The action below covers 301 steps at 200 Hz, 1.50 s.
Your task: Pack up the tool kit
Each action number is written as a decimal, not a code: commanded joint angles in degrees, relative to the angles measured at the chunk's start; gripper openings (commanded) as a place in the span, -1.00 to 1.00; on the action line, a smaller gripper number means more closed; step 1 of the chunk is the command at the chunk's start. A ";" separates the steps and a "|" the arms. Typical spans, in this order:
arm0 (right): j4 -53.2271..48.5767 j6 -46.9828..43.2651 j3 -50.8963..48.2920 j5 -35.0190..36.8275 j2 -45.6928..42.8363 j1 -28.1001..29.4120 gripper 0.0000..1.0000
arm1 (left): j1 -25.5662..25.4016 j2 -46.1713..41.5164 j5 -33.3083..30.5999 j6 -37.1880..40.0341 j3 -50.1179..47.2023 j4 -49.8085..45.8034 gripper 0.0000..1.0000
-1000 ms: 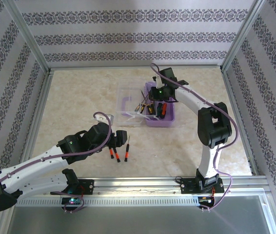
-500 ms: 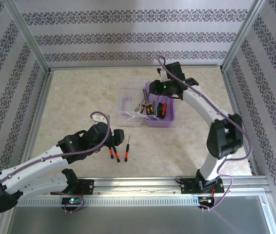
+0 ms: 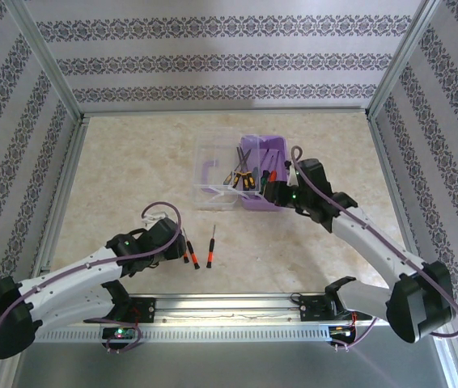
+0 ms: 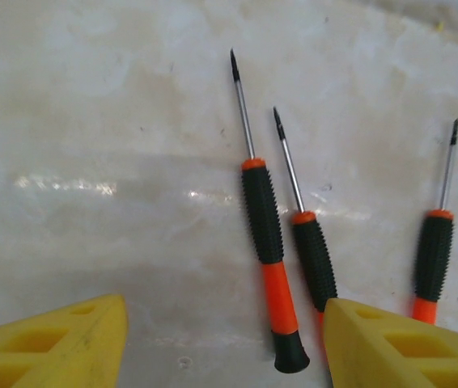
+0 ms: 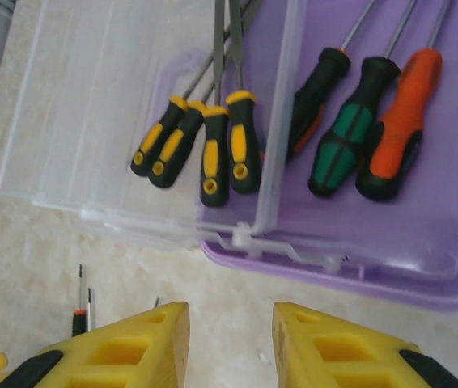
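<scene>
Your left gripper (image 4: 222, 327) has its fingers wide apart and holds nothing. Three screwdrivers (image 4: 263, 234) lie on the table (image 4: 91, 121) just above it. Your right gripper (image 5: 229, 323) is apart too, empty, below the open purple box (image 5: 423, 279).

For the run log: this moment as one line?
stage: packing | left hand: open, over three loose screwdrivers on table | right hand: open, empty, by box near edge | box: three screwdrivers in base, four on open lid
</scene>
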 commanded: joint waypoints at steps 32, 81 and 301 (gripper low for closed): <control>1.57 1.50 -1.46 0.72 -2.28 -0.40 -0.31 | 3.96 8.58 6.12 4.39 1.61 5.58 0.30; 2.80 2.58 -2.37 0.26 -1.72 -0.04 -0.31 | 6.11 13.61 8.56 5.81 2.18 9.52 0.17; 1.31 2.14 -0.33 -0.16 -3.14 0.22 -0.31 | 10.42 22.24 8.29 8.60 1.98 7.79 -0.63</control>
